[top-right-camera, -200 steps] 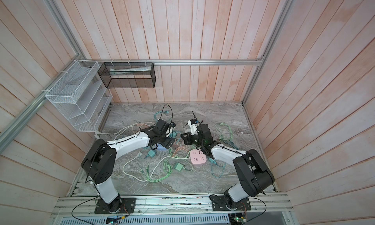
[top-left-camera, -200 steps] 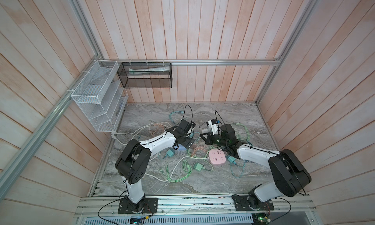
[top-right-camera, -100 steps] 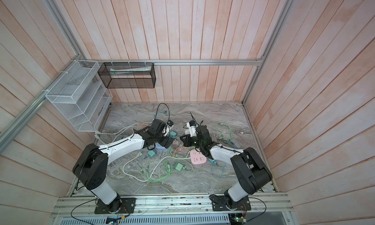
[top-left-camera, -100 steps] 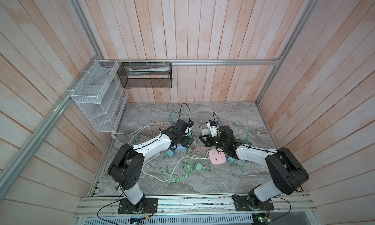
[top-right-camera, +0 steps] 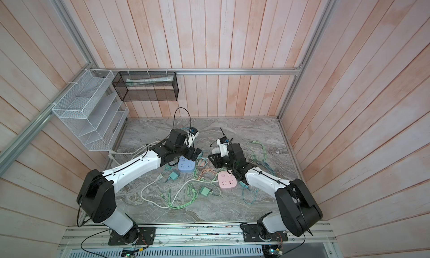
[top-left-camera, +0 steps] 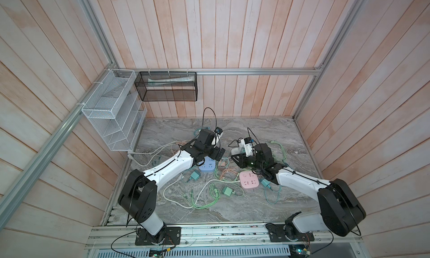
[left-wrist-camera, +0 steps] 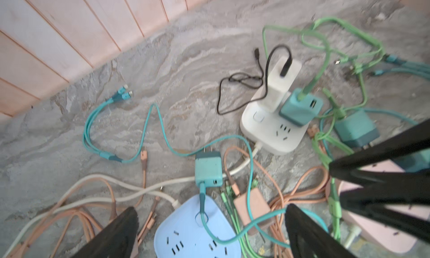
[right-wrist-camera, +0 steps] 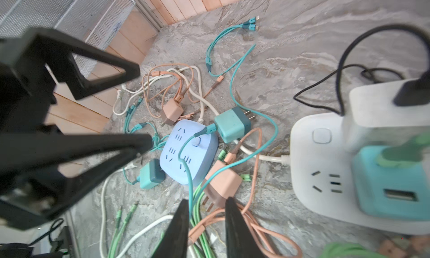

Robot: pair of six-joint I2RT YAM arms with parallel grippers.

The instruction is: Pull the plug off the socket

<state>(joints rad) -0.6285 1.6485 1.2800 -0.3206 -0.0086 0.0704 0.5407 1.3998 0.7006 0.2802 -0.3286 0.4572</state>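
Observation:
A white socket strip (left-wrist-camera: pixel 267 128) lies on the marble floor with a teal plug (left-wrist-camera: pixel 300 110) and a white charger (left-wrist-camera: pixel 282 82) standing in it. The strip (right-wrist-camera: pixel 325 175) and teal plug (right-wrist-camera: pixel 391 182) are close beside my right gripper (right-wrist-camera: pixel 207 201). Its jaws stand a little apart, and the pronged end of a loose salmon plug (right-wrist-camera: pixel 221 182) lies at their tips. My left gripper (left-wrist-camera: pixel 210 210) hangs wide open over a blue socket strip (left-wrist-camera: pixel 190 231) that has no plug in it. In a top view the left gripper (top-left-camera: pixel 216 153) and right gripper (top-left-camera: pixel 235 157) face each other mid-floor.
A pink socket strip (top-left-camera: pixel 249 179) lies in front of the right arm. Loose teal plugs (right-wrist-camera: pixel 232 124) (right-wrist-camera: pixel 151 175) and tangled green, salmon, teal and white cables cover the floor round the strips. Wire baskets (top-left-camera: pixel 111 112) hang on the left wall.
The right gripper's jaws have parted from shut to slightly apart. Both arms have shifted only a little; the left gripper stays wide open.

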